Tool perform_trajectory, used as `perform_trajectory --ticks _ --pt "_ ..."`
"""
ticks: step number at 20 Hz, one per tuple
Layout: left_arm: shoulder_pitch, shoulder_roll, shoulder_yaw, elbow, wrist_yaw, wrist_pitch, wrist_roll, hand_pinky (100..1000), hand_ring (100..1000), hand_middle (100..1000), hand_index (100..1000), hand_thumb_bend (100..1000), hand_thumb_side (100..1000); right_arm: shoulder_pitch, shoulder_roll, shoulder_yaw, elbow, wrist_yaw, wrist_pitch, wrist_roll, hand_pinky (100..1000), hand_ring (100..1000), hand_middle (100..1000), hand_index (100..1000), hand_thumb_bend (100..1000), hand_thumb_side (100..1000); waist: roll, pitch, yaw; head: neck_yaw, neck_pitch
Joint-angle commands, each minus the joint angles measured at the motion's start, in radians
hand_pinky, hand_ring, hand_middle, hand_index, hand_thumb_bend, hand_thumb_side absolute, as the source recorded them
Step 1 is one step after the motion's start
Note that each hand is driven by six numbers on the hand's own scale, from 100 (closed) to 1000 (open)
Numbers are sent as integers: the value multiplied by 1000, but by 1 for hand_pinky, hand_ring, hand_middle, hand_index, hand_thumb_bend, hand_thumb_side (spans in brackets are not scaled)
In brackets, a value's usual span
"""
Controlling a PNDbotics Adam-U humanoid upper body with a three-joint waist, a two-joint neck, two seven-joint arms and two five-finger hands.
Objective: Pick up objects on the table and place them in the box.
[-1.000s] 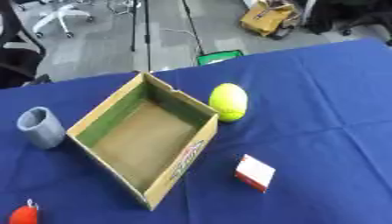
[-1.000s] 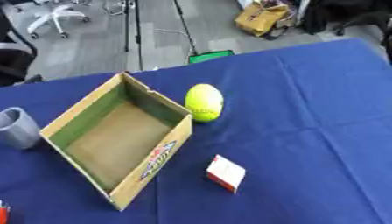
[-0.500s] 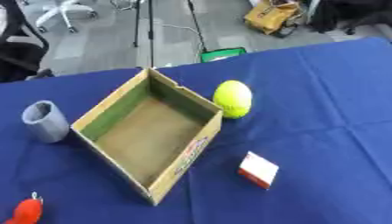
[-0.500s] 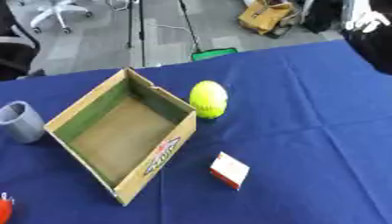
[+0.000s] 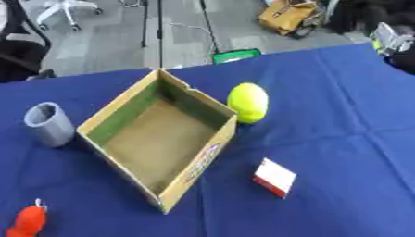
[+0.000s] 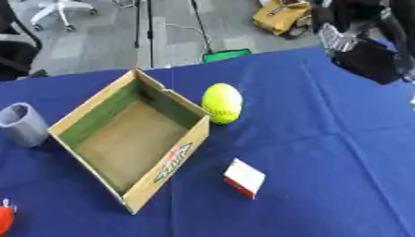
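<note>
Overhead, right hand (image 6: 369, 55) hangs upper right, blurred

Bright even light, soft blur, faint shadows

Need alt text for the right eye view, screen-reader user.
An open, empty cardboard box sits on a blue table, with a yellow-green ball beside its right wall and a small red-and-white box in front. A grey cup stands left; the robot's black right arm enters top right.
</note>
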Motion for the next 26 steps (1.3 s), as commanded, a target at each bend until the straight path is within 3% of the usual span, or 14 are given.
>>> perform_trajectory --ticks 1,8,11,17,22,26 --pt "-4 43 -7 -14 5 1 -12 926 904 945 1000 100 1000 -3 -79 50 -18 -34 21 109 862 865 822 893 344 991 -9 -20 -1 -5 5" --pt "-3 54 -22 -14 14 1 -31 925 903 944 1000 100 1000 -26 -169 192 -18 -155 57 323 884 898 836 919 420 907 -28 -22 3 -23 2" --pt "-2 51 -25 -14 17 1 -35 926 902 940 996 100 1000 -42 -175 222 -18 -213 93 371 902 920 852 933 489 879 -32 -21 2 -24 -1" --pt "3 56 -33 -14 23 3 -46 926 905 940 993 100 1000 -68 -200 307 -17 -318 187 446 916 943 863 940 522 823 -38 -22 4 -28 2" --pt "4 49 -34 -14 26 4 -47 926 910 936 988 100 1000 -110 -174 378 -4 -376 267 508 939 972 900 951 589 766 -40 -23 7 -35 4" --pt "5 41 -33 -14 27 4 -46 926 910 937 986 100 1000 -141 -137 407 5 -379 293 561 946 980 909 958 559 765 -42 -24 5 -39 7"
